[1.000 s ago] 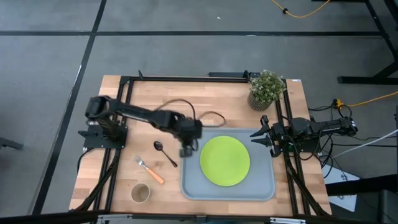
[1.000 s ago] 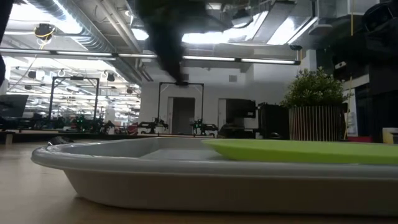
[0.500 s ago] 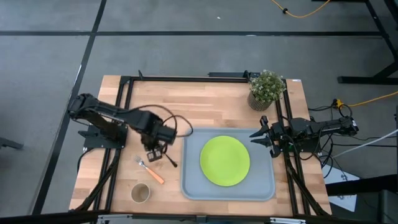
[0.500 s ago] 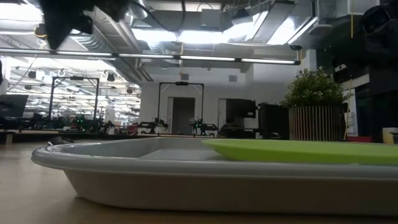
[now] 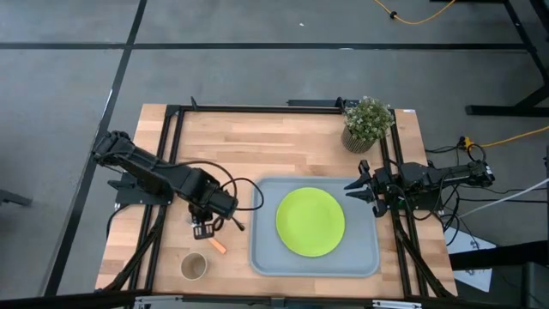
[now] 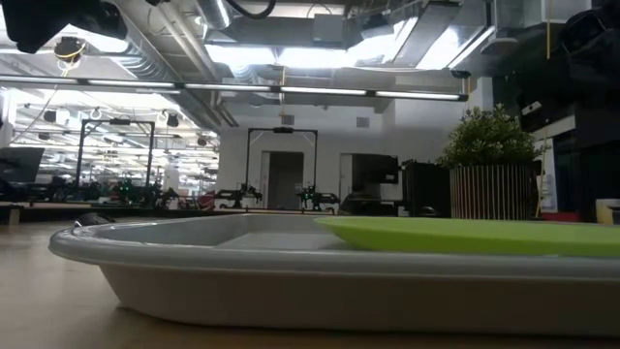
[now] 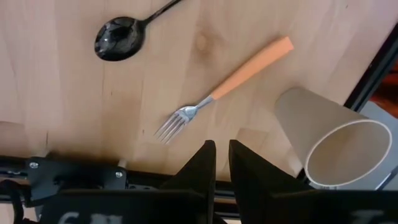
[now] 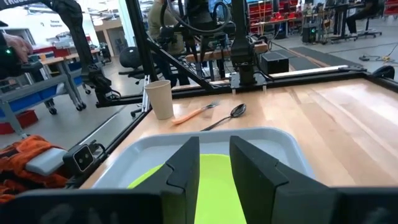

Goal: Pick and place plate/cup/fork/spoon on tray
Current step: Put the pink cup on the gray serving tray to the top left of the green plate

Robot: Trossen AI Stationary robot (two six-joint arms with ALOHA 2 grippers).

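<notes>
The left end effector, its dark fingers nearly together and empty, hovers over the orange-handled, silver-tined fork on the pale woodgrain table; the right end effector, fingers slightly apart, waits beside the grey-blue plastic tray.

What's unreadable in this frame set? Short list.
- High view: the left gripper covers the fork's middle; only the tines and the orange handle end show.
- High view: the spoon is mostly under the left arm.
- Low view: the tray rim blocks the table beyond; cup and fork are unseen, only a dark bit of the spoon shows.
- Left wrist view: the cup's base is cut off by its own wall.

glossy dark spoon, matt wooden table, plastic tray.
</notes>
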